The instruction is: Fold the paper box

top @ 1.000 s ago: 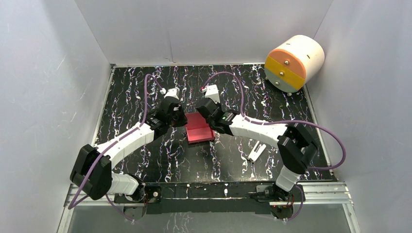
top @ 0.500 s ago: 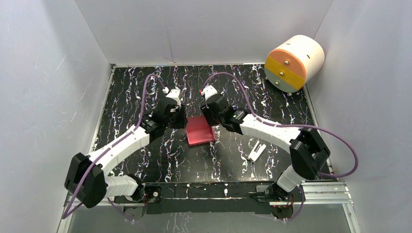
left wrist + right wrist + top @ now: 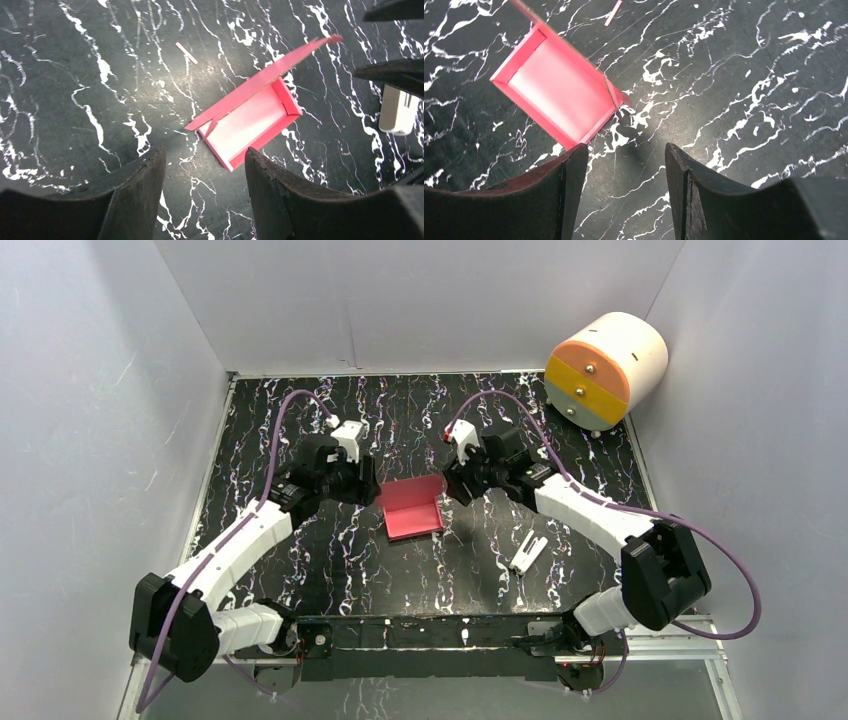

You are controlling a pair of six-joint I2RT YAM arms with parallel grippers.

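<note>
Roughly by size, largest first:

1. Table (image 3: 300, 440): black top with white marbling, walled in by pale panels
2. Cylinder (image 3: 605, 370): white body, orange and yellow face, lying on its side at the far right corner, well apart from everything else
3. Left gripper (image 3: 202, 165): fingers spread, nothing between them but bare tabletop; sits just left of the box, not touching it
4. Right gripper (image 3: 624, 155): fingers likewise spread and holding nothing; sits just right of the box, clear of it
5. Paper box (image 3: 412, 510): pink-red card, shallow and open-topped, resting on the table between the two grippers; low walls on three sides, a taller flap standing along the far long edge
6. White clip-like piece (image 3: 527, 553): flat on the table, near right of the box
7. Thin pale strip (image 3: 186, 52): loose on the table beyond the box
</note>
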